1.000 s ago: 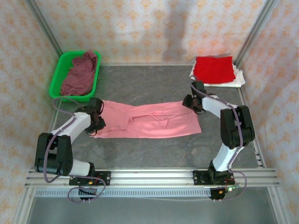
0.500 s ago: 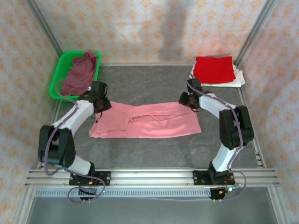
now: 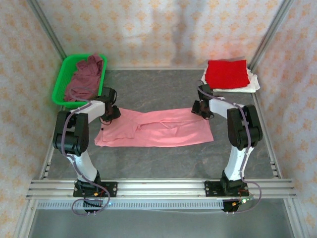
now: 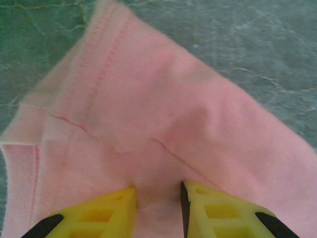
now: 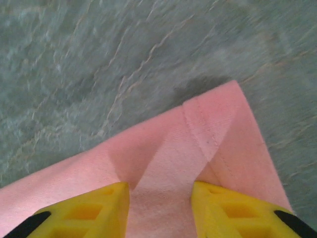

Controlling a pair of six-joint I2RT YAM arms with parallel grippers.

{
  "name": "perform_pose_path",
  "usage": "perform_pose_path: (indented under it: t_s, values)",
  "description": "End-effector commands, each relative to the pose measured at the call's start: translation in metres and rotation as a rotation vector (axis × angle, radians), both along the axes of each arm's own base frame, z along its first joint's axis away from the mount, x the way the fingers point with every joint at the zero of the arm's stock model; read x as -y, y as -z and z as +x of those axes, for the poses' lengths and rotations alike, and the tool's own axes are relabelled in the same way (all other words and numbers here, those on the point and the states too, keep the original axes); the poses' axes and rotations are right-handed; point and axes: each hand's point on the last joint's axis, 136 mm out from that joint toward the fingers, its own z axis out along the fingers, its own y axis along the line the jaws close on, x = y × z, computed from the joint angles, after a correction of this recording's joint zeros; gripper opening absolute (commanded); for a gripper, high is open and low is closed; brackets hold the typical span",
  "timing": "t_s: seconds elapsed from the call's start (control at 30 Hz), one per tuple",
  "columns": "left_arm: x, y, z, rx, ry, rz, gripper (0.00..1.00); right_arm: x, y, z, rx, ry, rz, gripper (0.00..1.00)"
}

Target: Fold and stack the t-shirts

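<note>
Left gripper [image 4: 158,191]: jaws narrowly apart, tips pressed onto the light pink t-shirt [image 3: 158,130] at its far-left corner, with a small pucker of cloth between them. Right gripper [image 5: 161,187]: jaws a little wider, tips down astride the far-right hemmed corner. Since a second ago the left arm has swung from the shirt's near-left edge to the far corner. The shirt lies flat as a long strip, spanning mid-table between both grippers.

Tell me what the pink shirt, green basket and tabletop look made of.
Pink shirt: soft matte knit cloth, judging by stitched hems and creases. Green basket: probably moulded plastic, with a rigid, slightly shiny rim. Tabletop: grey with pale veins like stone, possibly a printed surface.
</note>
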Motion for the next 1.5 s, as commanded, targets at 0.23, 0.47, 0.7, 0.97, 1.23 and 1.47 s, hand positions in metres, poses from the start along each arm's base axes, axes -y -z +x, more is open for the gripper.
perform_pose_path:
  t_s: [0.23, 0.47, 0.7, 0.97, 1.23, 1.47]
  values:
    - [-0.004, 0.013, -0.006, -0.038, -0.025, -0.012, 0.3, 0.037, 0.021, -0.03, -0.097, 0.126, -0.007, 0.39]
    - [0.012, 0.0, 0.015, -0.018, 0.05, 0.008, 0.3, 0.015, -0.009, -0.014, -0.01, 0.049, 0.02, 0.4]
    - [0.02, -0.012, 0.037, 0.026, 0.037, 0.012, 0.3, -0.009, -0.037, -0.001, 0.054, -0.076, -0.079, 0.42]
    - [0.02, 0.006, 0.06, -0.005, 0.003, 0.017, 0.3, -0.01, -0.001, -0.005, -0.032, -0.085, -0.107, 0.4]
    - [0.044, 0.005, 0.112, 0.034, 0.058, -0.015, 0.3, -0.004, 0.014, -0.031, -0.092, -0.073, -0.106, 0.4]
    - [0.094, -0.006, 0.18, 0.091, 0.147, -0.023, 0.3, -0.01, 0.02, -0.078, -0.157, -0.038, -0.055, 0.4]
